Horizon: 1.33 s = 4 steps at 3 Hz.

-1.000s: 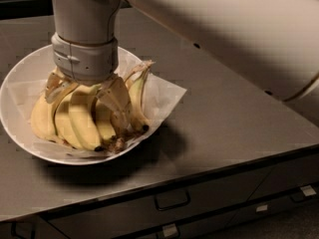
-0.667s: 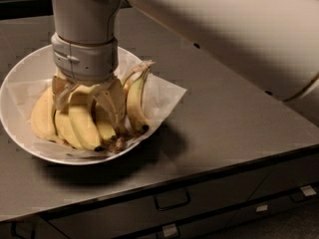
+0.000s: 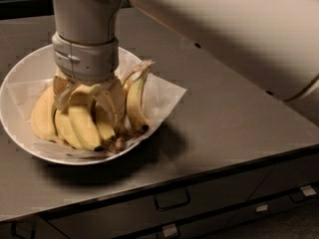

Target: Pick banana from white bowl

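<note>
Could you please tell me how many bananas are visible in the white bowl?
5 bananas, bunched side by side on the paper in the white bowl; the gripper sits atop them and may hide more.

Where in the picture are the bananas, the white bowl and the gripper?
bananas (image 3: 82, 122): camera view, a middle banana's peel.
white bowl (image 3: 29, 69): camera view, bare left inner wall.
gripper (image 3: 89, 99): camera view, its tip, down on the bananas.

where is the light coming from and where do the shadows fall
Camera view: the wide white paper-lined bowl throws a dark shadow forward and rightward on the grey countertop, suggesting light from the upper left; the gripper sits down on the yellow banana bunch in the bowl; no strong glare.
</note>
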Each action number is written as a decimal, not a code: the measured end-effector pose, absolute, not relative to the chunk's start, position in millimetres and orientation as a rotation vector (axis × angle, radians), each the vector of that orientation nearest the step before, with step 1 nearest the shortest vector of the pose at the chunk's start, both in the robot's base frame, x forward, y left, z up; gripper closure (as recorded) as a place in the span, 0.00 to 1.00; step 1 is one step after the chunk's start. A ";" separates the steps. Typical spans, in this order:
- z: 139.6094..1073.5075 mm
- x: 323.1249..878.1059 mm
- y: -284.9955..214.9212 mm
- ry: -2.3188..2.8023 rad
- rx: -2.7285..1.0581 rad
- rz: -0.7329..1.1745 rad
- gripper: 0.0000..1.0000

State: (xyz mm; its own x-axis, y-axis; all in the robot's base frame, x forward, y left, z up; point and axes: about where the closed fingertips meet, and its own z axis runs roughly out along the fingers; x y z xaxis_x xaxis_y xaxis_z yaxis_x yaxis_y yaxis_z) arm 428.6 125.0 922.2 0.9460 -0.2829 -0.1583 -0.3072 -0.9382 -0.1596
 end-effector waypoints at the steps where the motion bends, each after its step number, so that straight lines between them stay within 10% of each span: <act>1: 922.2 428.6 125.0 0.446 -2.918 0.198 0.58; 3: 927.0 428.8 125.1 0.447 -2.917 0.197 1.00; 4: 931.5 430.5 129.9 0.449 -2.886 0.165 1.00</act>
